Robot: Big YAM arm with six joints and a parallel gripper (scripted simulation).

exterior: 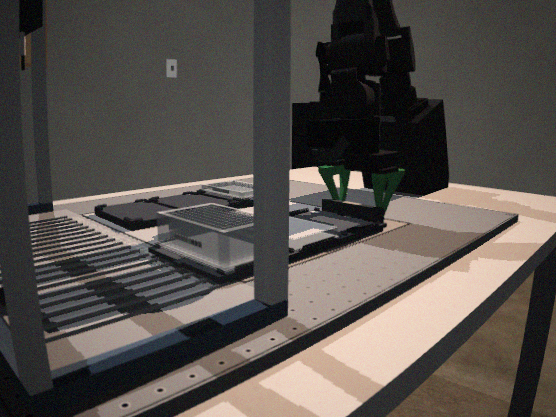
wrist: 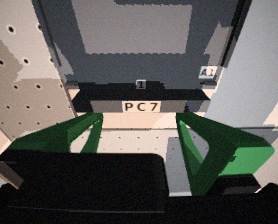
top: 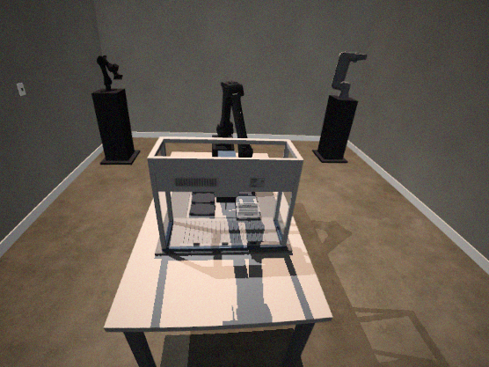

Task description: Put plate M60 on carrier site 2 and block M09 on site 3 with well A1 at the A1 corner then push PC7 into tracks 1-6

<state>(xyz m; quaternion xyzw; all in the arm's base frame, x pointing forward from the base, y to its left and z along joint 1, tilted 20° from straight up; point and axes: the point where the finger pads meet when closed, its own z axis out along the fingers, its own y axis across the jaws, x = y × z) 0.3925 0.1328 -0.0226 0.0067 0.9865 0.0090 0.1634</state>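
Jaws open, empty — wrist alone reads PC7 label (wrist: 141,106); exterior shows block (exterior: 210,236) seated.

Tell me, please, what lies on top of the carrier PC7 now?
On carrier PC7, site 1 next to the handle is bare. Further along, the deep-well block stands on it, and a flat plate lies between. A frame post covers part of both.
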